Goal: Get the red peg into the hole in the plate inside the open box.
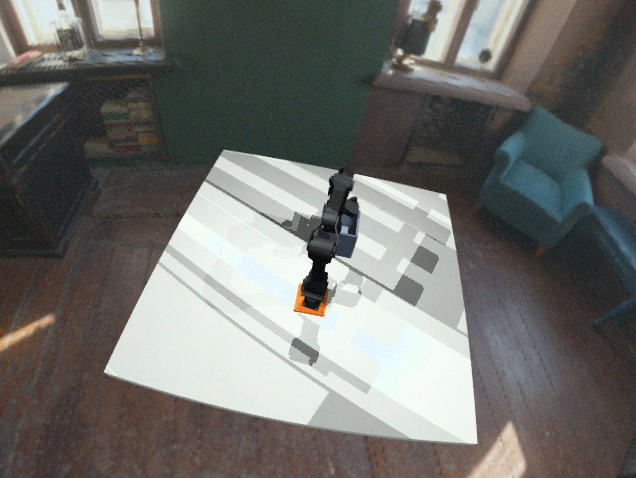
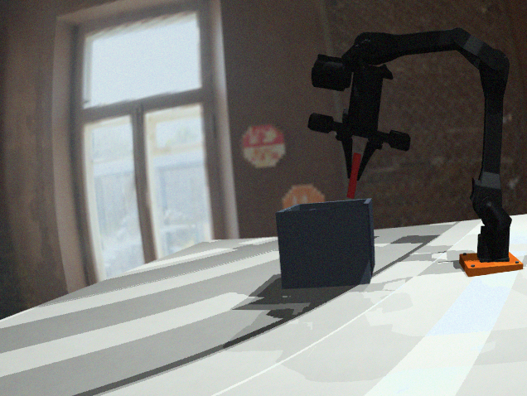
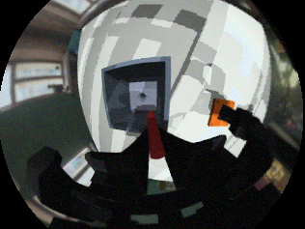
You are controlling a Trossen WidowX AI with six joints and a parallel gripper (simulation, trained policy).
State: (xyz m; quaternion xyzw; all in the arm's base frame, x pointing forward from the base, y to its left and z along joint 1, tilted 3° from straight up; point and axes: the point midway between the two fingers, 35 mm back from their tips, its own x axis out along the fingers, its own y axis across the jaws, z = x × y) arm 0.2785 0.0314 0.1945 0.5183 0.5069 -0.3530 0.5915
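Note:
The red peg (image 2: 353, 178) (image 3: 154, 139) is held between the fingertips, slightly tilted, its lower end just above the rim level of the box. My gripper (image 2: 355, 175) is shut on the peg. The open dark blue-grey box (image 2: 326, 247) (image 3: 167, 91) (image 1: 347, 245) stands upright on the table. In the wrist view the light plate (image 3: 135, 88) lies at the box bottom, with a small round hole (image 3: 142, 97) near its middle. The peg's far end shows near the plate's lower right corner in that view. In the top view the arm hides the peg and part of the box.
The arm's orange base plate (image 1: 310, 307) (image 2: 490, 268) (image 3: 218, 115) sits on the table (image 1: 215, 359) (image 2: 128, 340), away from the box. The box walls stand up around the plate. Striped shadows lie across the table top.

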